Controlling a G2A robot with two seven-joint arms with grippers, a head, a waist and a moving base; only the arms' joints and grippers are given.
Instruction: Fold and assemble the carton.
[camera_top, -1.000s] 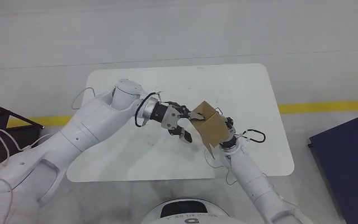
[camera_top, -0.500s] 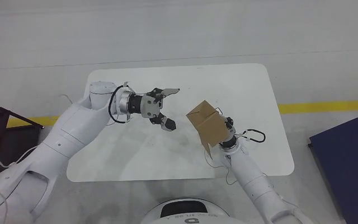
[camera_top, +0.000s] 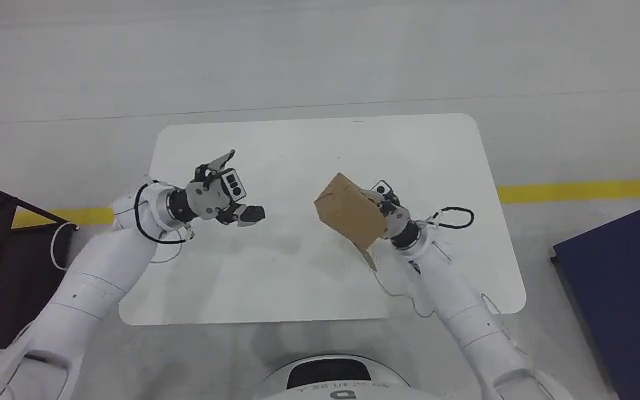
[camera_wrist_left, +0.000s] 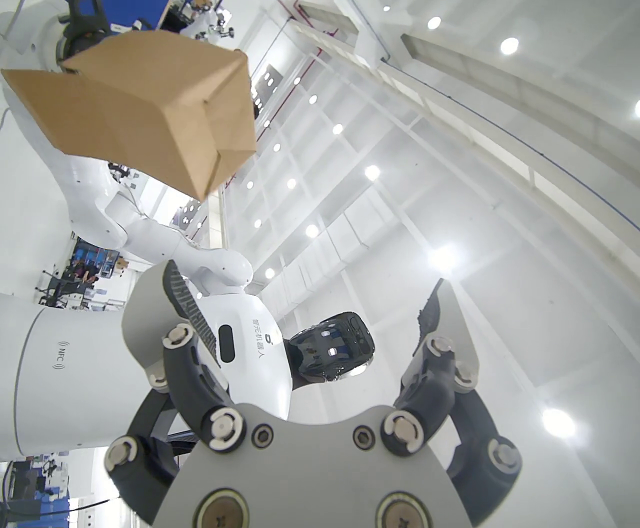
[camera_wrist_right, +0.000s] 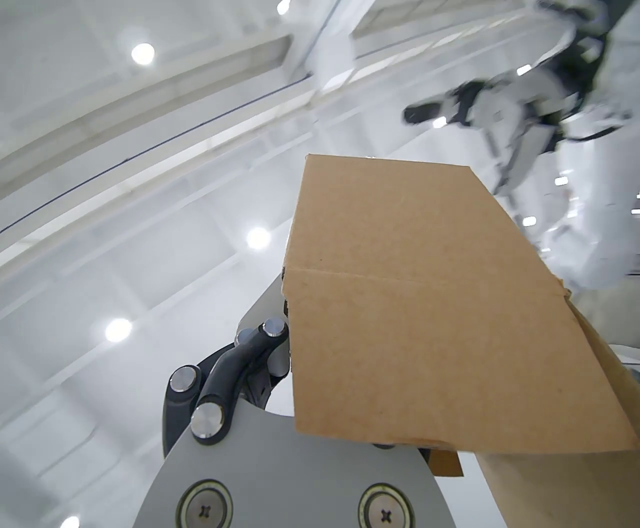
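A brown cardboard carton (camera_top: 348, 207) is held tilted above the middle of the white table (camera_top: 440, 160), with a flap still sticking out. My right gripper (camera_top: 383, 216) is shut on its near right corner. In the right wrist view the carton (camera_wrist_right: 425, 320) covers most of that gripper, and one finger (camera_wrist_right: 262, 320) shows against its side. My left gripper (camera_top: 242, 184) hangs open over the left part of the table, well apart from the carton. In the left wrist view its fingers (camera_wrist_left: 185, 300) are spread wide around nothing, and the carton (camera_wrist_left: 145, 100) shows farther off.
A yellow line (camera_top: 570, 190) runs along the floor on both sides of the table. A dark blue object (camera_top: 605, 290) lies on the floor at the right, and a dark frame (camera_top: 25, 225) at the left edge.
My left gripper has let go of the carton and drawn back to the left side of the table, still open. The right arm has swung the carton a little left and away.
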